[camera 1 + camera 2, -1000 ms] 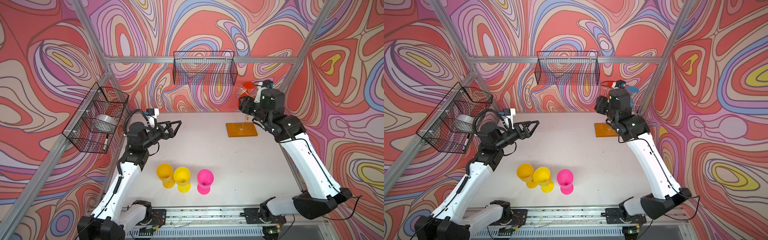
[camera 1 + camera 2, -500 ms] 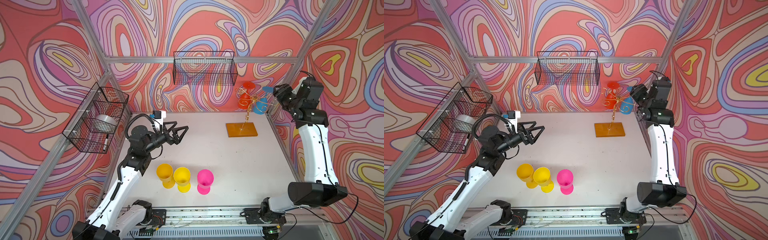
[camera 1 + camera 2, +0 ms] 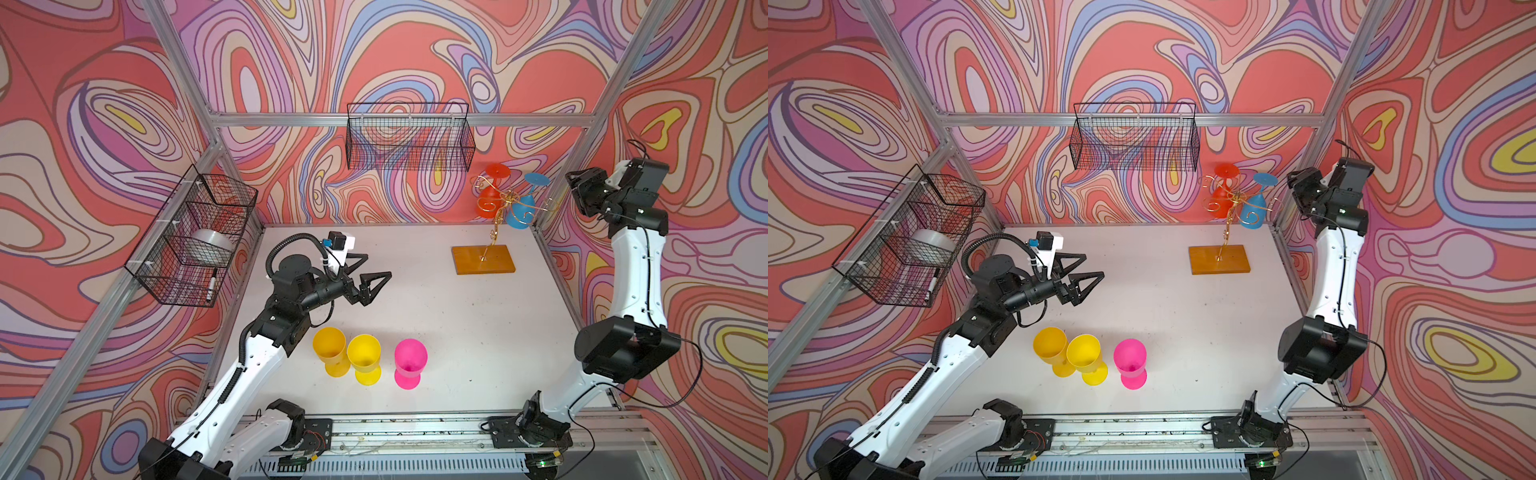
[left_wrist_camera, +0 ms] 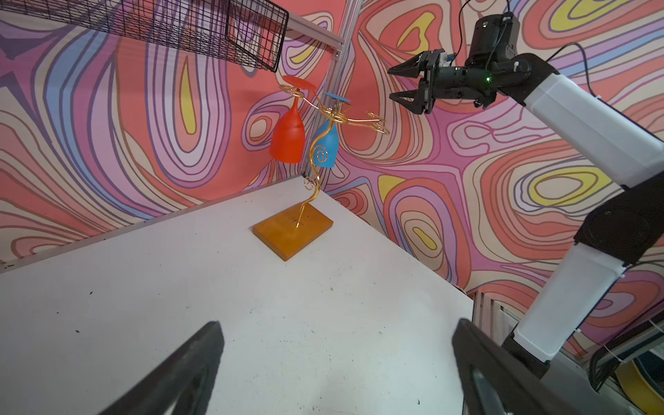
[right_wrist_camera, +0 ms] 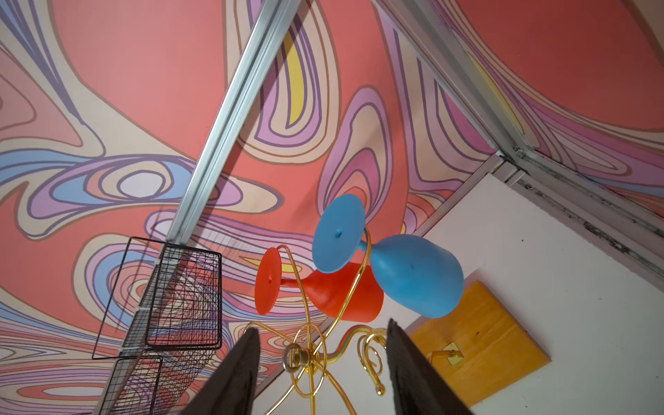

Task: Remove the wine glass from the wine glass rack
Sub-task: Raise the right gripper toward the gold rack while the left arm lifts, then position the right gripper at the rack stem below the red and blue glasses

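In both top views the wine glass rack (image 3: 493, 236) stands at the upper right of the frame, in the far right corner of the table (image 3: 436, 324). It is thin gold wire with curled arms on a twisted stem, fixed to a flat amber base. Two glasses hang from it foot-up: a red wine glass (image 3: 484, 205) toward the back wall and a blue wine glass (image 3: 519, 216) just beside the right corner post.

The right gripper (image 3: 573, 192) hovers level with the rack's arms, right of the blue wine glass and apart from it, close to the side wall. The left gripper (image 3: 379, 266) is left of centre above bare table, its jaws spread wide and holding nothing. Open white surface lies between it and the rack.

Two yellow cups (image 3: 330, 351) and a pink cup (image 3: 410, 359) stand at lower centre, well apart from the rack. A black mesh basket (image 3: 409, 137) hangs on the back wall, up and left of the red wine glass.

The left wrist view shows the rack whole from the side. Both bowls hang clear of the table, and the base sits near the table's corner edges. The right gripper's jaws are partly apart with nothing between them. They point at the nearest curled arm, with wall showing in the gap.

In the right wrist view its dark fingers (image 5: 237, 373) frame the rack's central ring without touching it. The blue wine glass lies beyond the tips, with the red wine glass behind it.
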